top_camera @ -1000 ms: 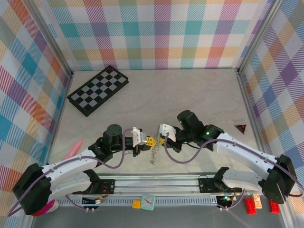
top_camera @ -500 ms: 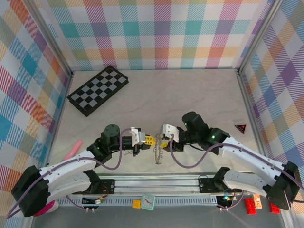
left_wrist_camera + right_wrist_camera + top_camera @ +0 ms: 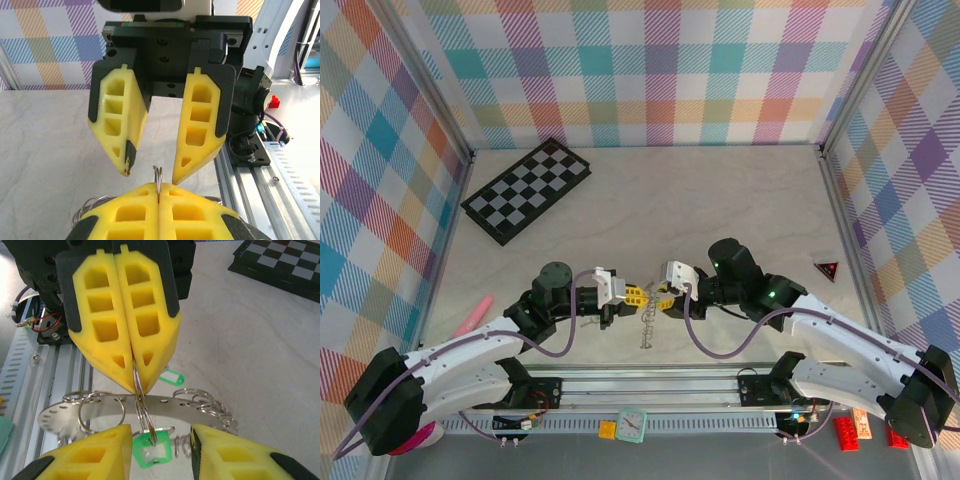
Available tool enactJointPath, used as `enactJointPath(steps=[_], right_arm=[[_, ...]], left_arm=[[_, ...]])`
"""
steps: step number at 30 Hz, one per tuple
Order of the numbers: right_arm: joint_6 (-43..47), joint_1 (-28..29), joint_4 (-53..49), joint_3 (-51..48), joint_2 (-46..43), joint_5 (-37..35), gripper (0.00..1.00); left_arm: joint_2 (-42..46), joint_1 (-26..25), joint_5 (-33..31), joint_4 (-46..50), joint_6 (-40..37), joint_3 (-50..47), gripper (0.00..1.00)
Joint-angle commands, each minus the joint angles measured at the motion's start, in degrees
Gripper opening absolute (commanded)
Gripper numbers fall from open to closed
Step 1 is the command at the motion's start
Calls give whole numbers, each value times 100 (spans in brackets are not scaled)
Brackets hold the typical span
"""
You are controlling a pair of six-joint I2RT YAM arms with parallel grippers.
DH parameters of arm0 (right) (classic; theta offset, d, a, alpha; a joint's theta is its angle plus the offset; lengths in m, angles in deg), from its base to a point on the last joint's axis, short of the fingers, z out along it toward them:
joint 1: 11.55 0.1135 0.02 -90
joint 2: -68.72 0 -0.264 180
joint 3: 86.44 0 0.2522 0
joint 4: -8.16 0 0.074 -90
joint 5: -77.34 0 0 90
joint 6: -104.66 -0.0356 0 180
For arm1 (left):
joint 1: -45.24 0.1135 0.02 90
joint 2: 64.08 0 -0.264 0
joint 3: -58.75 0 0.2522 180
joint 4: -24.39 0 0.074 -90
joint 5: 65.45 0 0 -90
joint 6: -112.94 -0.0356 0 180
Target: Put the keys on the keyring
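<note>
Front rail: along the metal rail (image 3: 650,385) nearest you sit a small mint clock (image 3: 632,424), an orange block (image 3: 606,430) and red bricks (image 3: 845,432).
Left gripper: your left gripper (image 3: 642,297) (image 3: 159,187) (image 3: 135,385) has its yellow fingers pressed flat together, pinching a thin wire loop (image 3: 158,176) at their very tips.
Right gripper: your right gripper (image 3: 658,298) (image 3: 153,174) (image 3: 161,427) faces the left one tip to tip. Its fingers stand apart with a clear gap between them, and nothing is clamped.
Keyring: the keyring (image 3: 646,328) (image 3: 165,401) sits just under the two sets of fingertips, between the arms and near the front edge of the table (image 3: 720,200). In the right wrist view you see it as a curved grey band edged with many small wire rings, crossing right behind the pinched loop.
First key: a green key tag (image 3: 148,452) hangs at the bottom of that loop, in the gap between the right gripper's fingers and close to the one on the view's left. You cannot tell whether it touches that finger, and its metal blade is not clear.
Second key: a second green tag (image 3: 170,377) lies flat on the table behind the left gripper's fingers, apart from the keyring.
Left side: a pink object (image 3: 473,315) lies by the left wall.
Right side: a red triangle (image 3: 828,269) lies near the right wall.
Far left: a chessboard (image 3: 527,188) lies at an angle, well apart from the arms.
Back: plaid walls (image 3: 650,70) close off the table.
</note>
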Motion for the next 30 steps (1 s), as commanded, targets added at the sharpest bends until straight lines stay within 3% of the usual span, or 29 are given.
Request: enactJointPath(steps=[1, 9, 20, 21, 24, 30], right_arm=[[-45, -13, 185, -19, -87, 403, 38], [-142, -13, 335, 74, 193, 754, 27], [-79, -13, 363, 232, 398, 703, 0], [-25, -13, 257, 283, 393, 673, 0], [176, -13, -168, 455, 429, 559, 0], [584, 4, -1272, 1035, 806, 404, 0]], left_arm=[[-23, -56, 209, -350, 42, 55, 0], [-99, -51, 235, -451, 78, 91, 0], [-25, -55, 144, -240, 39, 99, 0], [-3, -50, 79, -91, -11, 144, 1], [45, -51, -72, 700, -318, 348, 17], [-18, -53, -378, 2347, -1029, 930, 18]])
